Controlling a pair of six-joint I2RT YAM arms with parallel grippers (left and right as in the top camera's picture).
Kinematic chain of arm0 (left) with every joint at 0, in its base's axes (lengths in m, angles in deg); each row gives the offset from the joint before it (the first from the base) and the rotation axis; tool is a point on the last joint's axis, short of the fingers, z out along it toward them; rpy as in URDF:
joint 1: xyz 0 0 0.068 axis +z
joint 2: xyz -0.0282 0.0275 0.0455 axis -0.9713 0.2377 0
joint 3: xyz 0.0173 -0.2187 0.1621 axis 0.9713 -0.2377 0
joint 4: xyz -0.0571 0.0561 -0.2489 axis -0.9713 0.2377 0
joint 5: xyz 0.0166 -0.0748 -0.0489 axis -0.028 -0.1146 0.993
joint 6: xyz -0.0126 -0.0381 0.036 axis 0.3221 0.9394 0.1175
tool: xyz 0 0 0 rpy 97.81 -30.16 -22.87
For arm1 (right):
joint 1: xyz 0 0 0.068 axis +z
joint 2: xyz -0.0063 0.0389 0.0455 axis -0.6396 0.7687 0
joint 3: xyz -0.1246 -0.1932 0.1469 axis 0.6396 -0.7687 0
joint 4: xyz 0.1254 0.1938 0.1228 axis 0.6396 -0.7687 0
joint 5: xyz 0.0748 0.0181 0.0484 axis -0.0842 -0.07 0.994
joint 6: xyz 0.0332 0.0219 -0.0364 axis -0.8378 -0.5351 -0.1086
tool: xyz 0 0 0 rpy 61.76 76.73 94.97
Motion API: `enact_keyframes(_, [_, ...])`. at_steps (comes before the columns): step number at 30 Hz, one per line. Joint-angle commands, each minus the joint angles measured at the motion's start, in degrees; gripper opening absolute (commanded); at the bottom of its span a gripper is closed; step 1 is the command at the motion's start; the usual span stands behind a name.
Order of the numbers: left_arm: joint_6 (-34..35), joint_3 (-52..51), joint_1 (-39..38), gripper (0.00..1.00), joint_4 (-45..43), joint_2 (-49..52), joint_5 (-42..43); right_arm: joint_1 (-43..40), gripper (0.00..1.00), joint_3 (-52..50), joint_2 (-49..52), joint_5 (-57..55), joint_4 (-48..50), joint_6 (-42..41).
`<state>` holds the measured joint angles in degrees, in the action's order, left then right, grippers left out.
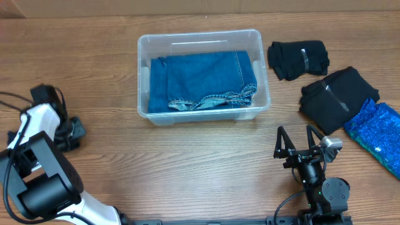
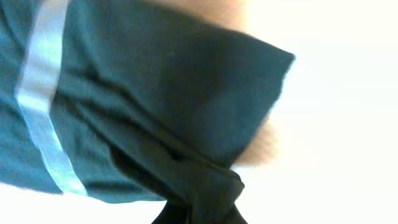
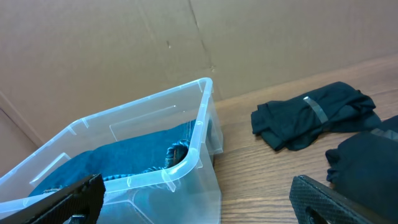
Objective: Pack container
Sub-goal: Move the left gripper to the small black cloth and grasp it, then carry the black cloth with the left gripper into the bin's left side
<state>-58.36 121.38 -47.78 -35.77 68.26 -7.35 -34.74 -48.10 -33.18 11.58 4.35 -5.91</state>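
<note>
**Left gripper** (image 1: 67, 130): low at the far left of the table (image 1: 187, 172), gripping a black garment. Its wrist view is filled by dark cloth (image 2: 155, 106) with a pale stripe (image 2: 40, 93), very close to the lens. No fingers show there, but the overhead view shows the gripper on the garment. They are clenched, holding the cloth.

**Container** (image 1: 200, 35): centre of the table towards the back, upright, lid off. Folded jeans (image 1: 200, 81) cover most of its floor, with the hem bunched at the front right.

**Right gripper** (image 1: 294, 131): in front of the container's right corner and apart from it. Fingers spread wide, nothing between them.

**Unpacked, right of the container:**
- a small black garment (image 1: 299, 59) just beside it
- a larger black garment (image 1: 337, 92) nearer the front
- a blue sparkly cloth (image 1: 378, 131) against the larger one's edge

**Risks (judgement):**
- A pinch on the top layer only would let a fold open and trail over the rim.
- Lifting the larger black garment may drag the sparkly cloth, since the two touch.
- The container looks light, so a finger or snagged fabric on its wall could shove it.
- The bunched hem may leave the stack uneven and let later items slide out.
- The left wrist view is blocked, so that arm has no close view.
</note>
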Motion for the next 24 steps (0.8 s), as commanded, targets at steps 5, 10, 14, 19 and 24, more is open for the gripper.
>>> enact_keyframes(5, [-1.81, 27.39, -8.61, 0.04, 13.27, 0.59, 12.57, 0.44, 1.0, -0.61, -0.46, -0.5, 0.28, 0.13])
enact_keyframes(10, [-3.5, 40.0, -13.62, 0.04, 19.58, 0.57, 13.03, 0.44, 1.0, -0.61, -0.46, -0.5, 0.31, 0.13])
enact_keyframes(14, [-8.94, 48.04, -17.46, 0.04, 22.36, 0.57, 15.41, 0.44, 1.0, -0.61, -0.46, -0.5, 0.28, 0.13])
enact_keyframes(19, [-18.84, 59.6, -25.24, 0.04, 25.81, 0.57, 15.3, 0.44, 1.0, -0.61, -0.46, -0.5, 0.28, 0.13])
enact_keyframes(24, [-24.02, 68.13, -33.16, 0.04, 26.71, 0.57, 14.82, 0.44, 1.0, -0.61, -0.46, -0.5, 0.28, 0.13])
